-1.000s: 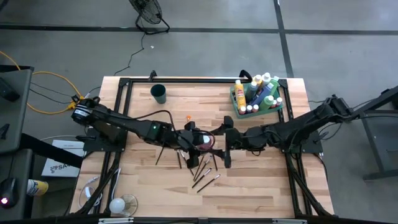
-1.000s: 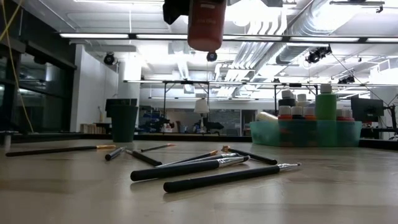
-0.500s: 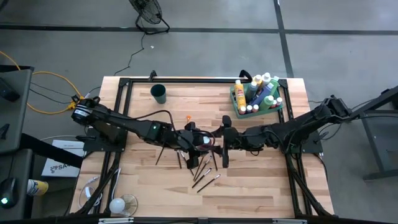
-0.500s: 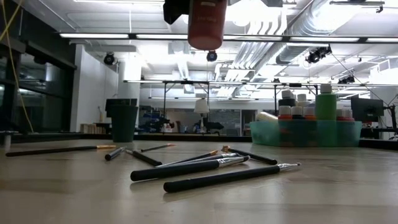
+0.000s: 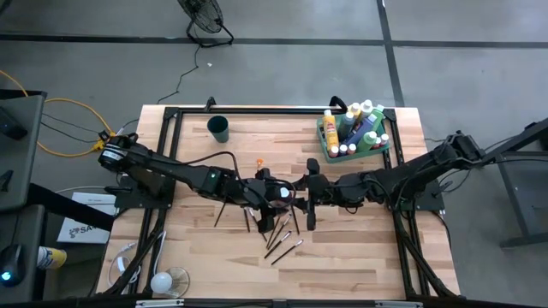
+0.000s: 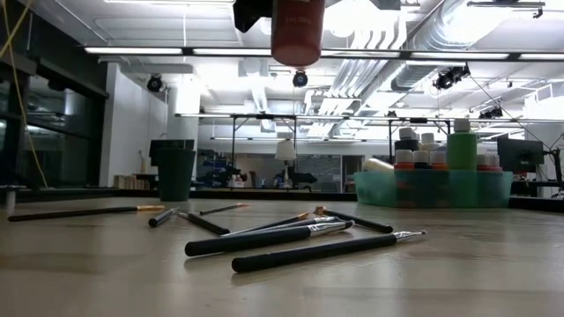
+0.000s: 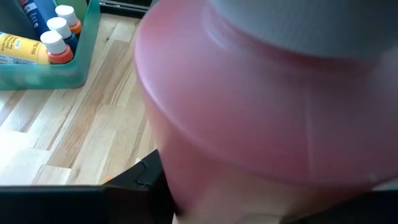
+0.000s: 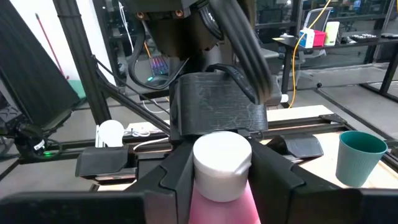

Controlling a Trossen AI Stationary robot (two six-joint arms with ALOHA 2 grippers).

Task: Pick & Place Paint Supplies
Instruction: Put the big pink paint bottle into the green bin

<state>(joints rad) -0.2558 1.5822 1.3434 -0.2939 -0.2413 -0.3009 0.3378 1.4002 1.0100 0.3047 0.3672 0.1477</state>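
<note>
Above the table [image 5: 360, 248] centre, both end effectors meet. The right wrist view shows the right end effector [image 8: 217, 171] and left end effector [image 5: 276, 193] both gripping the pink bottle [image 8: 222, 168]; the low view shows it hanging above the brushes [image 6: 291, 239].

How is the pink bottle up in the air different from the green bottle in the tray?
The pink paint bottle with a white cap hangs high above the wooden table; the tall green paint bottle stands in the translucent green tray. The pink one is alone between both grippers; the green one has other bottles beside it. Both are upright.
</note>
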